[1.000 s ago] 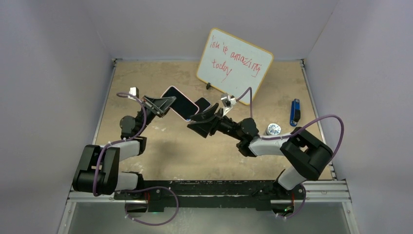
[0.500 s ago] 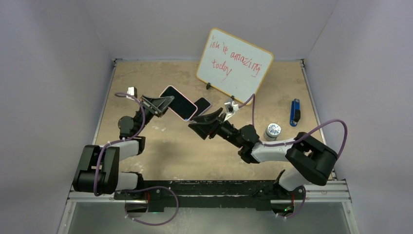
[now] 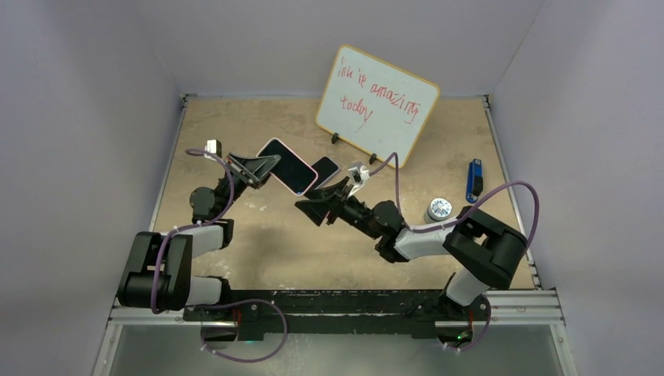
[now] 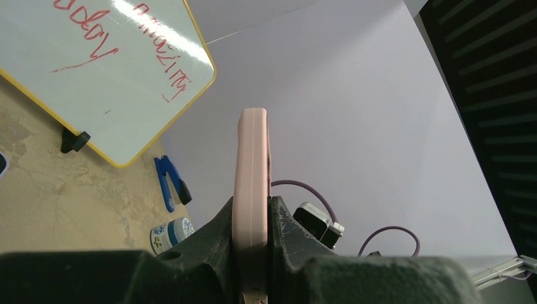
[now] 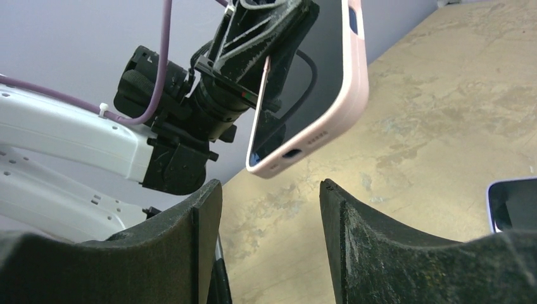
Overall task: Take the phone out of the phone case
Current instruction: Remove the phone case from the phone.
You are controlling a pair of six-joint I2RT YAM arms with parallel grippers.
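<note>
Update on right gripper [image 3: 319, 202]: vs a sec ago it's dropped a little, just off the phone's free end. Jaws are wide apart w/ nothing in them. So imo no pull has happened yet, and the phone [image 5: 313, 69] sits fully in the pink case [image 5: 356, 88]. Meanwhile the left gripper [image 3: 265, 164] is clamped across it, holding it in the air upper-left of centre. Long axis runs upper left to lower right, port end aimed at the right fingers. A 2nd phone [image 3: 325, 167] lies on the table [image 3: 235, 125] close by, separate.
</note>
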